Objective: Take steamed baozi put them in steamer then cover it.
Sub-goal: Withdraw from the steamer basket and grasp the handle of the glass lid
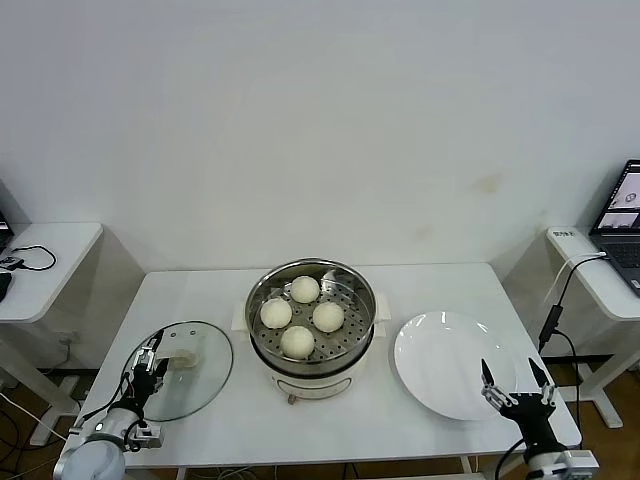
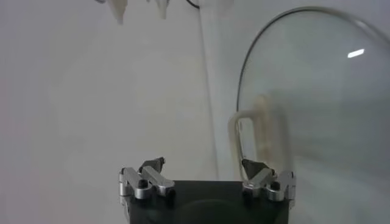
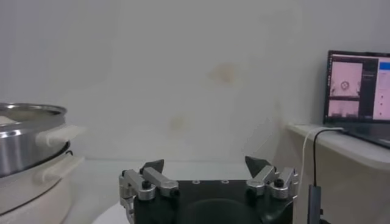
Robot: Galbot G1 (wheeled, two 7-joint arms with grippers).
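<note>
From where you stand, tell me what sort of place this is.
Probably a lab or office test room set up as a kitchen. A bare white table carries an electric steamer with baozi; side desks hold a laptop and loose cables.

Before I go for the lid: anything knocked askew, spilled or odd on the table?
Nothing stands out. All four pale round buns sit upright on the perforated tray of the shiny steel steamer. The round clear glass lid lies flat beside it, the white plate is bare, and no spills show.
</note>
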